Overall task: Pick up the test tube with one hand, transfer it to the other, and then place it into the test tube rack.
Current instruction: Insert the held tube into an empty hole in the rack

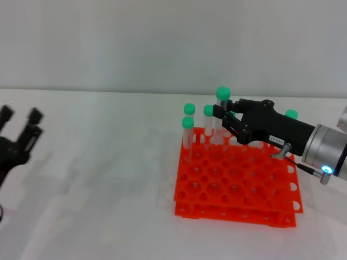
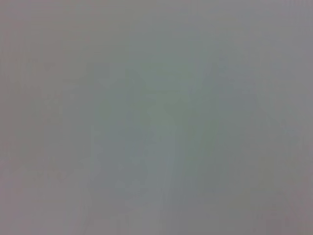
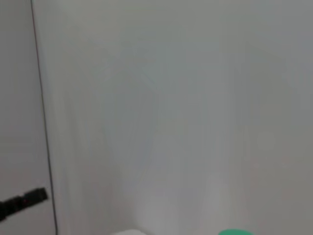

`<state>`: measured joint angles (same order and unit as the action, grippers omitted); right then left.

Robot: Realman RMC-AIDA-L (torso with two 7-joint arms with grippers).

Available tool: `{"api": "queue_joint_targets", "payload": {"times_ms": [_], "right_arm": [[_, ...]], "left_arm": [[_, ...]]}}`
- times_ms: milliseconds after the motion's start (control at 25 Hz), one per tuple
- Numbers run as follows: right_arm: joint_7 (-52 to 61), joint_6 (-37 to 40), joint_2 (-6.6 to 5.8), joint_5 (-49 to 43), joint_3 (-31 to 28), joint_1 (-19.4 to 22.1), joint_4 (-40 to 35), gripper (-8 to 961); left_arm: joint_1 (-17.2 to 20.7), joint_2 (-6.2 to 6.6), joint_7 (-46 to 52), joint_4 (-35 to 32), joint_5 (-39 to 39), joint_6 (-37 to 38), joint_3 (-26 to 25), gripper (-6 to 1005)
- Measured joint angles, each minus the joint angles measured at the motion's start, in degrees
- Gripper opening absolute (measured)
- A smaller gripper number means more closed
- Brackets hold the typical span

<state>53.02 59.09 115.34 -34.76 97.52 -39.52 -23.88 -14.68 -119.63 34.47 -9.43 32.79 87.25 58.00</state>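
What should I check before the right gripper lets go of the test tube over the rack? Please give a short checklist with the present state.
1. Right gripper grips the test tube below its green cap: ok.
2. Tube upright: ok.
3. Tube over the back row of the orange test tube rack: ok.
4. Tube bottom inside a hole: cannot tell.
5. Clear of the neighbouring tubes: cannot tell, one stands very close.
6. Left gripper away at the table's left, open: ok.

Glossy orange plastic for the test tube rack [image 1: 234,184], clear smooth plastic with matt green caps for the test tube [image 1: 221,111] and its neighbours, matt black plastic casing on the right gripper [image 1: 225,116] before a brushed silver metal wrist, matt white under all on the table [image 1: 108,179].
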Motion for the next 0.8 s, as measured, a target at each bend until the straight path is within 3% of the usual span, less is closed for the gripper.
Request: {"api": "queue_joint_targets", "payload": {"times_ms": [280, 800], "right_arm": [[-3.23, -4.02, 0.81, -0.01, 0.36, -0.53, -0.38, 206], [-3.52, -6.97, 0.85, 3.83, 6.86, -3.02, -0.51, 205]], "left_arm": [[0.58, 0.14, -0.25, 4.2, -6.28, 0.12, -0.04, 700], [0.28, 0.26, -0.31, 5.15, -6.71, -0.77, -0.08, 700]]}}
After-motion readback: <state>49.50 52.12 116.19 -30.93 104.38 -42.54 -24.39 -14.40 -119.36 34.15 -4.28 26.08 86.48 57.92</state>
